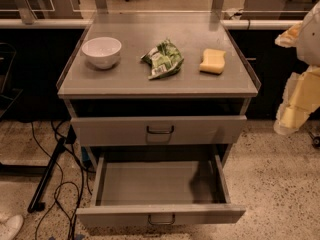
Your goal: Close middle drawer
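The middle drawer (161, 215) is pulled far out of the grey cabinet. It has a low flat front with a small loop handle (161, 219), and its inside (150, 184) is empty. Above it, the taller-fronted top drawer (159, 130) with a similar-sized handle stands slightly out. The lowest drawer is hidden under the open one. My arm and gripper (294, 109) hang at the right edge of the camera view. They are beside the cabinet's right side and apart from the drawer.
On the cabinet top (125, 81) stand a white bowl (102, 52), a green snack bag (162, 59) and a yellow sponge (213, 61). Black cables (55, 184) and a dark bar lie on the floor to the left. A low wall runs behind the cabinet.
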`<state>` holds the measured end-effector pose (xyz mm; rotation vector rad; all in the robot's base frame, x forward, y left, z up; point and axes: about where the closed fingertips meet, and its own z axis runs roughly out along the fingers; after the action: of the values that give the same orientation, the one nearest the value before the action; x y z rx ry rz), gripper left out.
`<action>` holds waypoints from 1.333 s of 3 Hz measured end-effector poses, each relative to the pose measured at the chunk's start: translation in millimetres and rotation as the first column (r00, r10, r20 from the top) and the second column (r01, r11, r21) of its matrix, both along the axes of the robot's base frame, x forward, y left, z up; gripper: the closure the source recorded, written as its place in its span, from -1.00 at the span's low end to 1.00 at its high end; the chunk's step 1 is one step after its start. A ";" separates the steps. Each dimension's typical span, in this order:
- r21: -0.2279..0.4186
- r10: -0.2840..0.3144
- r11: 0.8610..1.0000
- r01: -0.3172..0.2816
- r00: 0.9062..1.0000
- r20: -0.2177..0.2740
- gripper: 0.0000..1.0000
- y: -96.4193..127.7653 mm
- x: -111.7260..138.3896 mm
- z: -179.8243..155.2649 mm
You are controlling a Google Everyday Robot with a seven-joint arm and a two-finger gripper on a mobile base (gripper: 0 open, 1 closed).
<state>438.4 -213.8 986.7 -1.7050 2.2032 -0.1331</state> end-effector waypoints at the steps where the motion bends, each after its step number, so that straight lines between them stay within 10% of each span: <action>1: 0.000 0.000 1.000 0.000 1.000 0.000 -1.00 0.0 0.0 0.0; 2: 0.000 0.000 1.000 0.000 1.000 0.000 -0.85 0.0 0.0 0.0; 4: 0.000 0.000 1.000 0.000 1.000 0.000 0.24 0.0 0.0 0.1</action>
<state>438.4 -213.8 986.8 -1.7049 2.2030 -0.1333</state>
